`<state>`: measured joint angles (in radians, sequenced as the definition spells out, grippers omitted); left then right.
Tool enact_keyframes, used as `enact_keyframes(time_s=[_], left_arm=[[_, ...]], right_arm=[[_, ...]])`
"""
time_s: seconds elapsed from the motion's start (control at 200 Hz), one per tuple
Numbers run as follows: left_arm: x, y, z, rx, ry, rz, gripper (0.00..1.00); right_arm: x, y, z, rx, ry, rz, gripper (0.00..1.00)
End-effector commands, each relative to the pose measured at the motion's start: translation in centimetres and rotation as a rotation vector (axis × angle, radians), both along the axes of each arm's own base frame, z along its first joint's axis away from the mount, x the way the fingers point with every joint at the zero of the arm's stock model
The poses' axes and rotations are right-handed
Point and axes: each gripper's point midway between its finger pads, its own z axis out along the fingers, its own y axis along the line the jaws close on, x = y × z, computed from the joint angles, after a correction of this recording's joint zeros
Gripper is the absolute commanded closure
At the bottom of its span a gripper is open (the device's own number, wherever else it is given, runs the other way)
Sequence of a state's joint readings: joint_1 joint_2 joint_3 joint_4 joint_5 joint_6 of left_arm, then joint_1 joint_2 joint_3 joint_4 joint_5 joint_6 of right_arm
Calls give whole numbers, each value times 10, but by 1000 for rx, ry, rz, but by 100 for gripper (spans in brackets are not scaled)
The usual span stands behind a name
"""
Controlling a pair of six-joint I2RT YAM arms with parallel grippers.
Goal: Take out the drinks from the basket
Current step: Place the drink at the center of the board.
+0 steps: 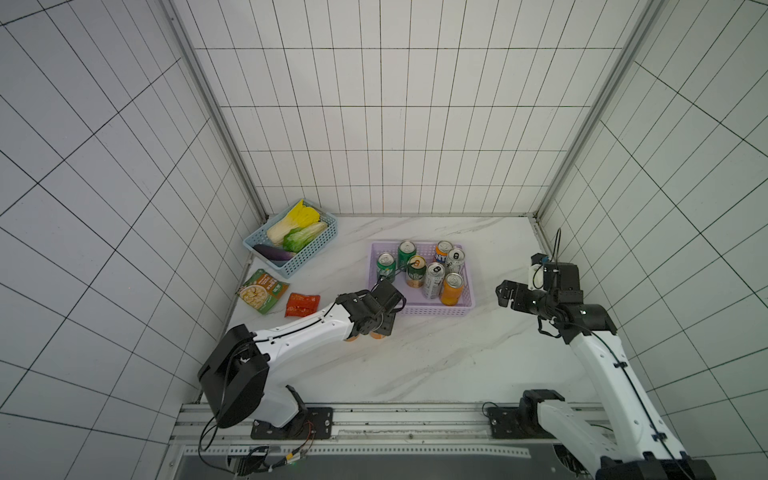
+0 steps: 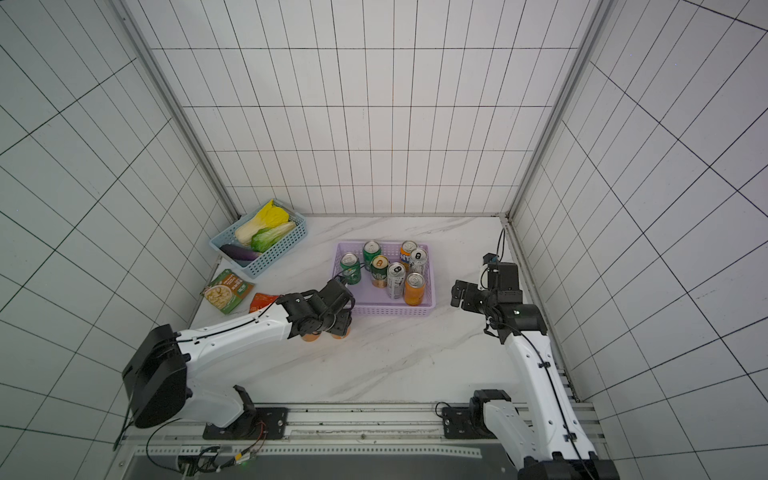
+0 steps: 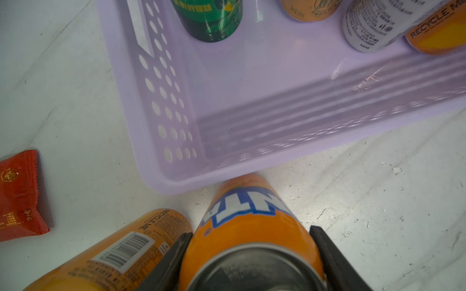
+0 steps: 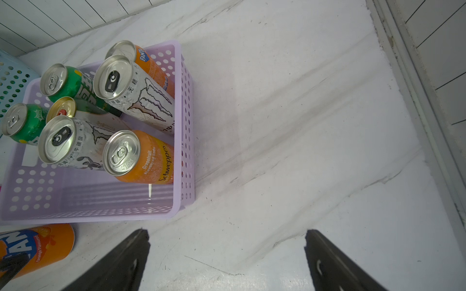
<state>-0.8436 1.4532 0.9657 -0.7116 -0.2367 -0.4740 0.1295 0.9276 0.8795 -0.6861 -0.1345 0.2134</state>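
White marble-look tabletop [image 1: 436,357], white-tiled walls [image 1: 395,124]; left gripper [image 3: 249,238] clamps orange metal Fanta can [image 3: 249,216], right gripper [image 4: 227,234] spread wide, empty.

Seven cans [image 1: 432,280] stand in the basket [image 1: 419,311] (middle of the tabletop [image 1: 415,365], toward the back). Before its front-left corner is one can [image 3: 248,226], another can [image 3: 121,254] at its left. A smaller basket [image 1: 316,251] fills the back-left corner; two packets [image 1: 262,291] lie by the left edge.

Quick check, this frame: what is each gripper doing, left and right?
Left gripper: closed on the orange Fanta can, outside the basket.
Right gripper: open, holding nothing.
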Motion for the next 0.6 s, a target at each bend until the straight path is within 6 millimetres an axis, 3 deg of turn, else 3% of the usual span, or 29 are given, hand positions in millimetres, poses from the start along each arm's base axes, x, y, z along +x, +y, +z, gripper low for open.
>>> enact_keyframes(time_s=[0.0,0.245,0.595], left_arm=[[11,-9,7,-39,-54,13,36],[9,-7,4,-38,-51,23,29],[10,-2,30,-41,-88,26,16]], right_arm=[[3,-3,7,-4,-15,-7,1],[2,-3,7,-3,-17,-8,1],[1,-3,7,-1,-17,-8,1]])
